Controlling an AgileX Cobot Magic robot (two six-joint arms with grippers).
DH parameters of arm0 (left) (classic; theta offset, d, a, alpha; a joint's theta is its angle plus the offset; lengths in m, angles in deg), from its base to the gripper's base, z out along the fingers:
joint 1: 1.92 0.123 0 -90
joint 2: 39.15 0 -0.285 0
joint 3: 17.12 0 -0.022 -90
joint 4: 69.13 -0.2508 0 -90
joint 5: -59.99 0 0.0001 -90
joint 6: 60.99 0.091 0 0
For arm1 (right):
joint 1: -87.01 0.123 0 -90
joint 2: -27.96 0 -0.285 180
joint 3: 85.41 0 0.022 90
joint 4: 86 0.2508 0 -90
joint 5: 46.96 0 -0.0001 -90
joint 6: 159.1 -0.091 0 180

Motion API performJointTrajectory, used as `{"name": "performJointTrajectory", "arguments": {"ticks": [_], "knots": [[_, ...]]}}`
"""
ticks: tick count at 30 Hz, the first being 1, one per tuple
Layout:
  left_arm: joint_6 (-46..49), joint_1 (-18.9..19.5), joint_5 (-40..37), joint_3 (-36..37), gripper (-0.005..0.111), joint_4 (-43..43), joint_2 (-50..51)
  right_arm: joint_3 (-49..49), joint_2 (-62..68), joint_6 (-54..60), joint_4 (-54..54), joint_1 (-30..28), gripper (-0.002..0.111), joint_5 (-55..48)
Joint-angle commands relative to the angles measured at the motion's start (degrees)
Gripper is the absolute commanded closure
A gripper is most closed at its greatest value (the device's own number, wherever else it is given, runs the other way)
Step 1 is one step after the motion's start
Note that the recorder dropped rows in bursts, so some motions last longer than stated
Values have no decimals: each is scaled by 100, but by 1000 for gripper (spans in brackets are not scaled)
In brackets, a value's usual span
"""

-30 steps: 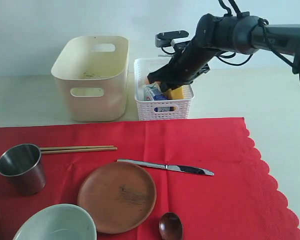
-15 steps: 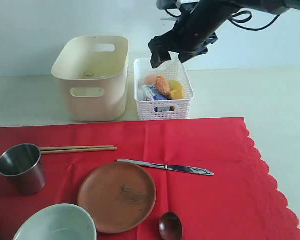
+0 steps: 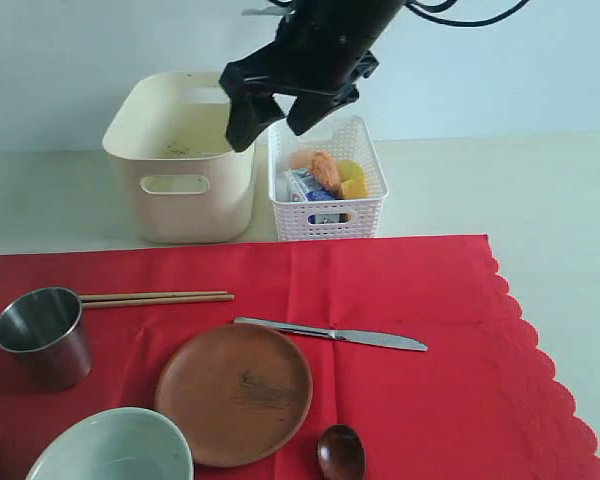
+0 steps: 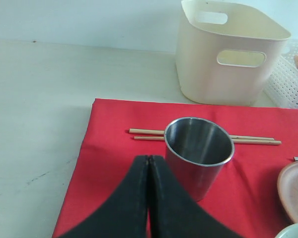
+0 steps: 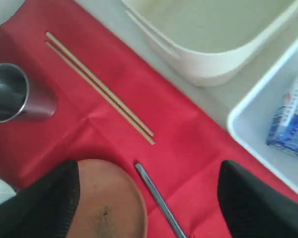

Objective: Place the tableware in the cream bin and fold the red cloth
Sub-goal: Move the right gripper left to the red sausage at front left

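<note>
Right gripper (image 3: 270,123): black fingers spread wide, empty, raised beside the smooth, round-cornered cream bin (image 3: 180,185). Left gripper (image 4: 149,162): tapered fingers pressed together; cylindrical steel cup (image 4: 198,148) just beyond its tips, on the red cloth (image 3: 430,290).

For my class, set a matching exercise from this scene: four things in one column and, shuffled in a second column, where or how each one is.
Column A
1. steel cup
2. silver knife
3. milk carton
4. left gripper

Column B
a. inside the white lattice basket
b. shut, holding nothing
c. upright at one end of the chopsticks
d. flat on the red cloth beside the brown plate

Pairs: 1-c, 2-d, 3-a, 4-b
</note>
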Motion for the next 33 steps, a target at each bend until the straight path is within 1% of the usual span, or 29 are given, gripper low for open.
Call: {"name": "performJointTrajectory", "arguments": {"ticks": [1, 2, 18, 22, 27, 33], "knots": [[12, 20, 50, 19, 107, 9, -30, 35, -81, -7, -137, 583, 36, -74], [12, 20, 50, 19, 107, 9, -30, 35, -81, -7, -146, 768, 36, -74], [12, 20, 50, 19, 107, 9, -30, 35, -26, -308, -456, 2372, 36, 124], [12, 20, 50, 19, 107, 9, -30, 35, 101, -541, -808, 2801, 36, 198], [12, 20, 50, 19, 107, 9, -30, 35, 395, -760, -1088, 3228, 36, 269], [12, 20, 50, 19, 107, 9, -30, 35, 803, -801, -1077, 3512, 36, 570]]}}
